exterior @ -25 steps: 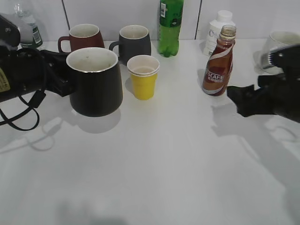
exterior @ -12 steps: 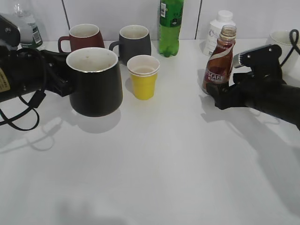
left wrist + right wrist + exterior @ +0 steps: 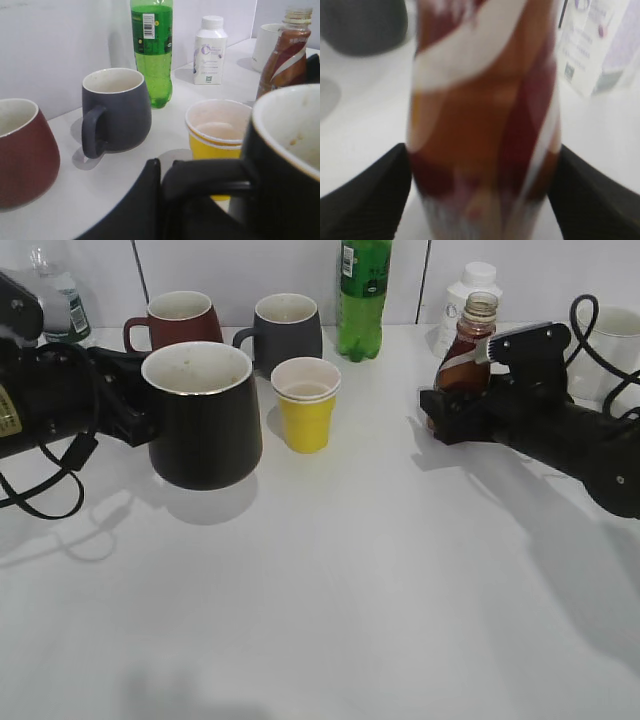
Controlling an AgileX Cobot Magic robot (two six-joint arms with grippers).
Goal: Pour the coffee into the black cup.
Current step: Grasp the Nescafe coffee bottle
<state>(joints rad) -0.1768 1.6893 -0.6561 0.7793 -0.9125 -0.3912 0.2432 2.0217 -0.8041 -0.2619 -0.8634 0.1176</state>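
The coffee bottle [image 3: 466, 350], curvy brown with a white swirl and no cap, stands at the right back; it also shows in the left wrist view [image 3: 283, 55]. My right gripper [image 3: 440, 422] has a finger on each side of its lower body, and in the right wrist view [image 3: 482, 200] the bottle [image 3: 480, 115] fills the gap between the fingers. The black cup [image 3: 205, 425] is held up off the table at the left, pale inside. My left gripper [image 3: 138, 408] is shut on its handle, seen close in the left wrist view [image 3: 165, 200] beside the cup [image 3: 290, 165].
A yellow paper cup [image 3: 305, 405] stands between the cup and the bottle. Behind are a maroon mug [image 3: 180, 320], a dark grey mug [image 3: 290, 332], a tall green bottle [image 3: 362, 300], a white bottle [image 3: 468, 290] and a white cup [image 3: 612, 325].
My right gripper has moved left and back from the right edge and closed in around the coffee bottle, which shifted slightly. The left gripper and black cup have stayed still.
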